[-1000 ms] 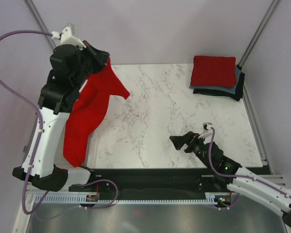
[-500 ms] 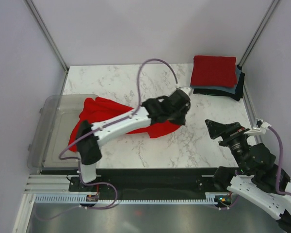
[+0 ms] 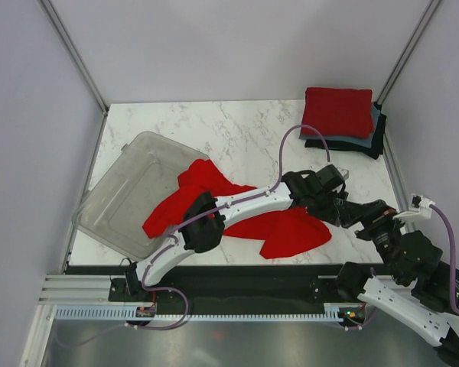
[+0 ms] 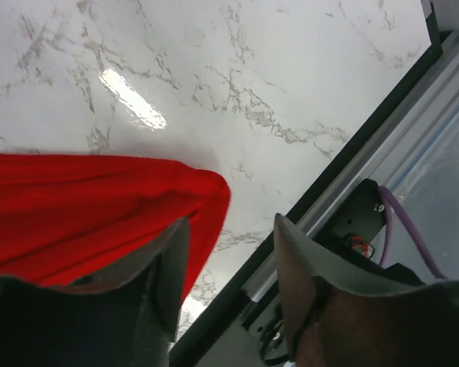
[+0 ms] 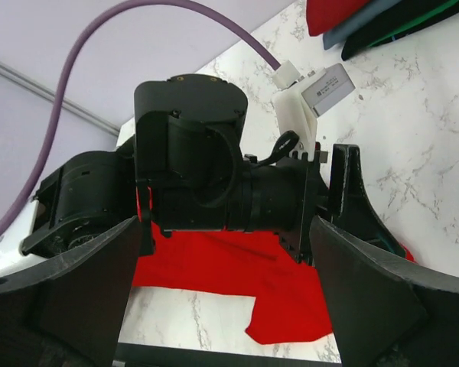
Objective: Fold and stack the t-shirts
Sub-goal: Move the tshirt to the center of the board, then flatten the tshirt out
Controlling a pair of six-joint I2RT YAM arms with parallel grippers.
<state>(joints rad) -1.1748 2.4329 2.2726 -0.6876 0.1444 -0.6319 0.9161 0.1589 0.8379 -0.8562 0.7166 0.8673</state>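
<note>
Loose red t-shirt [image 3: 291, 232] rumpled at front centre; folded stack [image 3: 338, 112] in far right corner, red over grey-blue over black.

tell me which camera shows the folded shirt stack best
The top external view: the whole stack shows, red over grey-blue over black. The right wrist view catches only its corner at the frame's top edge. The left wrist view misses it.

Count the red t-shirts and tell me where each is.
2. The folded red t-shirt tops the stack in the far right corner. The loose red t-shirt lies mid-table, partly under the left arm. Others may be hidden in the stack.
</note>
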